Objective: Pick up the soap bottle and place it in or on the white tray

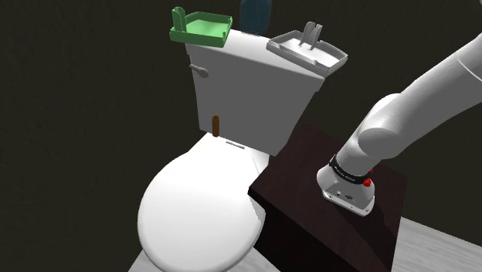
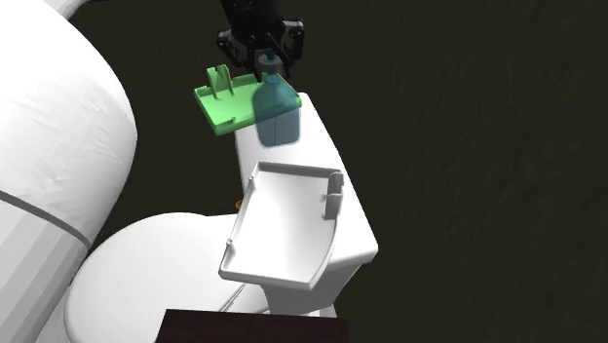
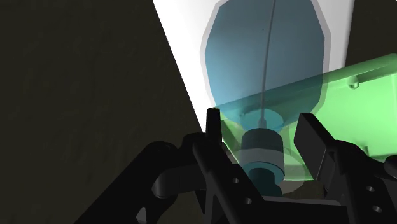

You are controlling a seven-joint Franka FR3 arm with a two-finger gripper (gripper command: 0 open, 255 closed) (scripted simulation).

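Arm (image 1: 417,108) outstretched, its pincer (image 3: 262,130) spread apart.

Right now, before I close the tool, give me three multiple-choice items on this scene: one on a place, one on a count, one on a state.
1. Where does the soap bottle stand?
A) on the tank lid, beside the green tray
B) inside a tray
C) on the toilet seat

2. How many trays sit on the tank?
A) one
B) two
C) three

3. How is the tool?
A) shut on the bottle
B) open, a finger on either side of the bottle's neck
C) shut on nothing, far off to one side

Answers:
1 A: the second exterior view shows the bottle's base on the lid next to the green tray.
2 B: the green tray and the white tray are there.
3 B: in the wrist view the fingers stand apart from the neck, with a gap on each side.
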